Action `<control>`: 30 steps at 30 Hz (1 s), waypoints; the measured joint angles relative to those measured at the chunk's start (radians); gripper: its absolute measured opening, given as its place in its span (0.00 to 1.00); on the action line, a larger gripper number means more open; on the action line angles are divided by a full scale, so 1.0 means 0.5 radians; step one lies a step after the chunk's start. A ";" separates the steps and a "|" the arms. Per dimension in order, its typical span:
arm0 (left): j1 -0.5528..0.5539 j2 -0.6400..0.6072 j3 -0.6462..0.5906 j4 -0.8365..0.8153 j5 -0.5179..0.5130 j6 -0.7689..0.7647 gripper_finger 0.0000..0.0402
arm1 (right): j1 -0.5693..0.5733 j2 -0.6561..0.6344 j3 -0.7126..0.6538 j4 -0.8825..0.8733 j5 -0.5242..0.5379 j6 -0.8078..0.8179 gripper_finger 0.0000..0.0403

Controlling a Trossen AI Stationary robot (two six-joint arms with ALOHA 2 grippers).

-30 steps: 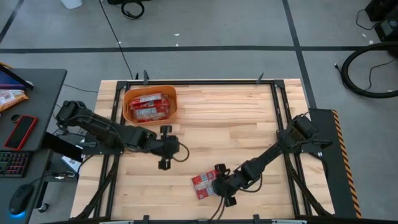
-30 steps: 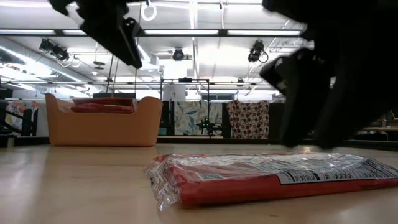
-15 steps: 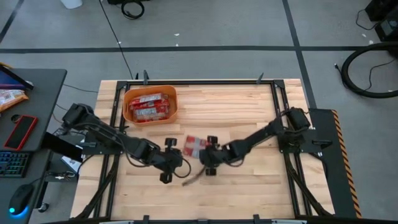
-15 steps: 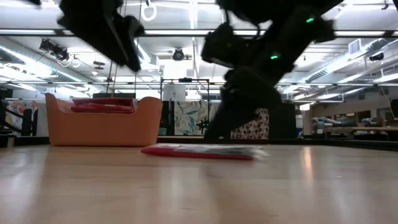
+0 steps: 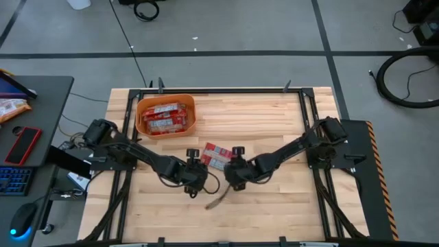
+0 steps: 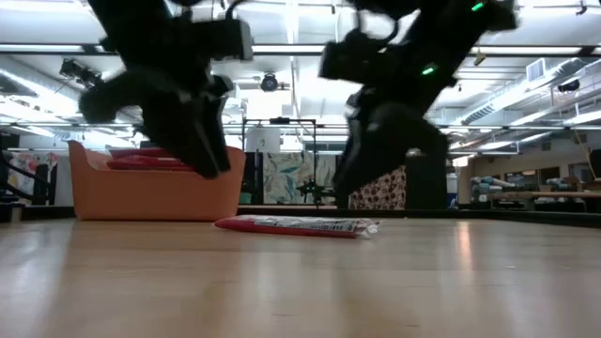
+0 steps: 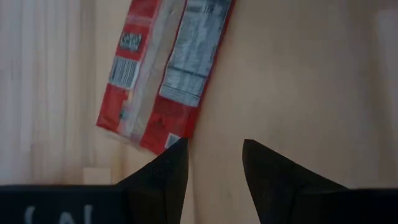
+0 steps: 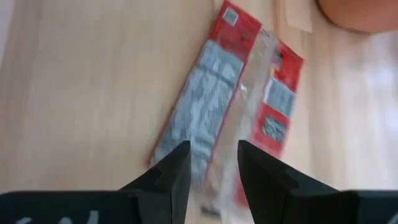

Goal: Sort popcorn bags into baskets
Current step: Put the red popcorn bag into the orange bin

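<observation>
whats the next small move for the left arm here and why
Probably ease the left gripper forward over the near edge of the popcorn bag and close. The bag lies flat on the table, apart from both grippers, the left fingers are open just short of it, and the orange basket sits on that arm's side.

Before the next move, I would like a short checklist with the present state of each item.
1. Loose popcorn bag lies flat on the table, outside the basket: ok, ready to pick.
2. Left gripper open with nothing between its fingers, just short of the bag's edge: ok.
3. Right gripper open and empty, above the same bag: ok.
4. Both grippers close together at one bag: not ok, collision risk; one arm should probably back off first.
5. Orange basket upright near the table's far left corner, already holding red bags: ok.
6. Room left in the basket for one more bag: cannot tell.
</observation>
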 joint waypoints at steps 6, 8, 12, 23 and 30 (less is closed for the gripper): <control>0.151 0.123 -0.001 0.059 -0.098 0.141 0.39 | 0.160 -0.045 -0.003 -0.450 0.334 -0.255 0.34; 0.204 0.156 0.000 0.126 -0.088 0.178 0.39 | 0.181 -0.028 -0.036 -0.485 0.409 -0.295 0.34; 0.322 0.208 0.000 0.259 0.064 0.245 0.39 | 0.181 -0.024 -0.147 -0.457 0.396 -0.284 0.37; 0.486 0.358 0.010 0.314 0.285 0.288 0.39 | 0.075 -0.023 -0.330 -0.135 0.354 -0.438 0.51; 0.429 0.371 0.005 0.508 0.316 0.398 0.39 | 0.017 -0.027 -0.406 0.195 0.286 -0.797 0.51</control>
